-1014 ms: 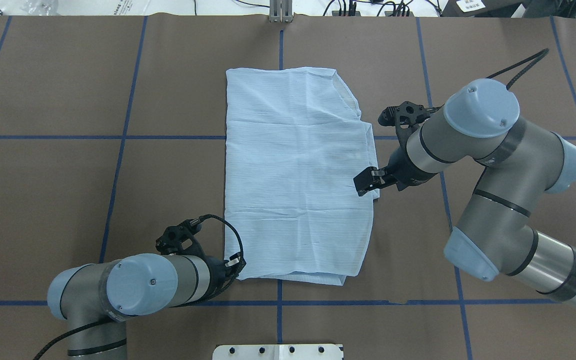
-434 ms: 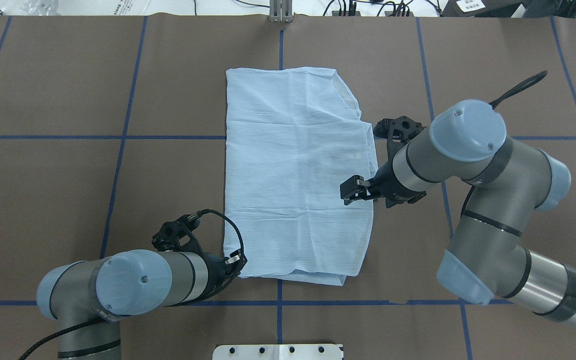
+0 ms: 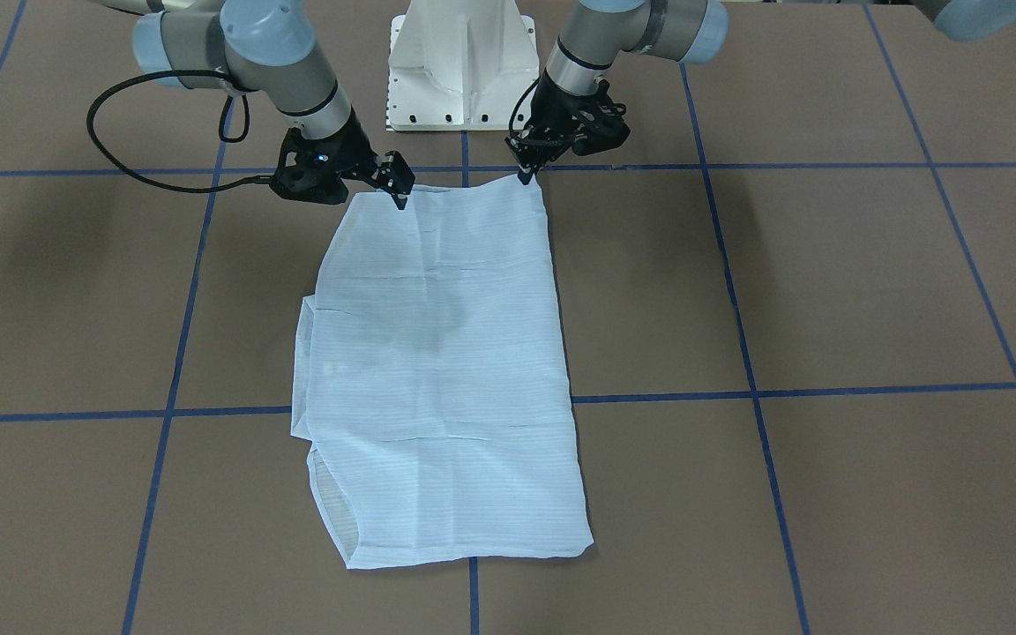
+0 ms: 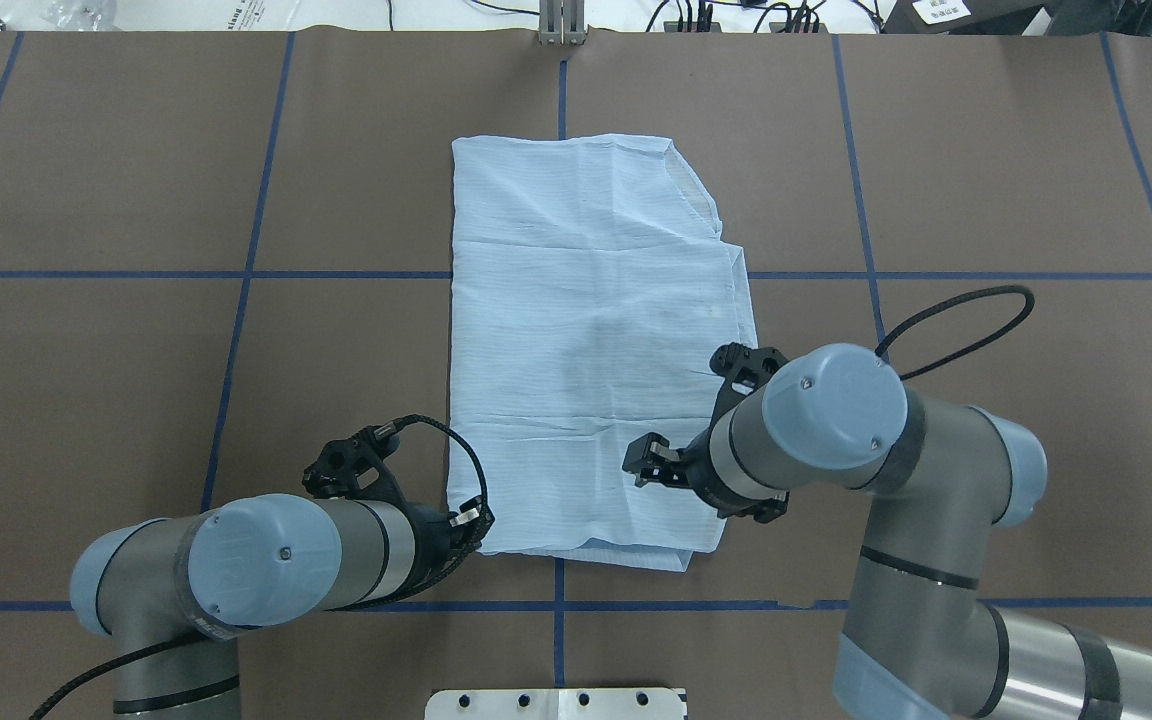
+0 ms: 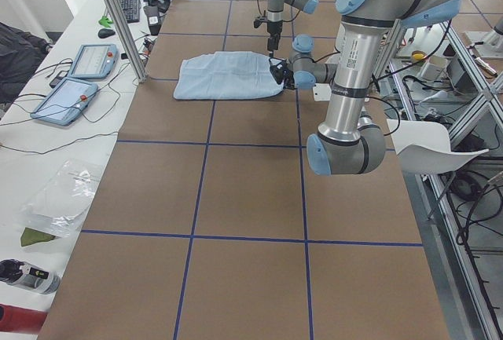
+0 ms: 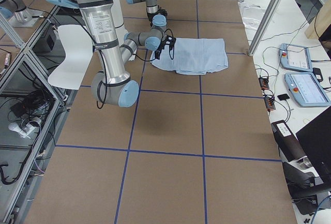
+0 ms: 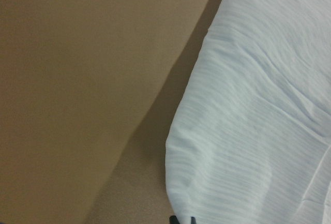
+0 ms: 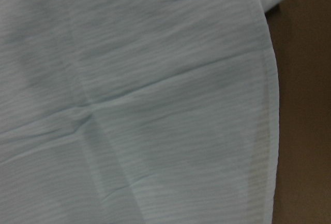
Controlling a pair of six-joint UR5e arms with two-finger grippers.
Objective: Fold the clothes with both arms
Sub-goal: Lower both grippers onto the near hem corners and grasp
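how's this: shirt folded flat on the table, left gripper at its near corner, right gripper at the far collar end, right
Only the right gripper is wrong: the overhead view shows it over the near end of the shirt, not the far collar end. The left gripper is at the near corner, as said.

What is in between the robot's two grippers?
Only the pale blue shirt. In the overhead view its cloth near the robot fills the stretch from the left gripper, at one corner, to the right gripper over it.
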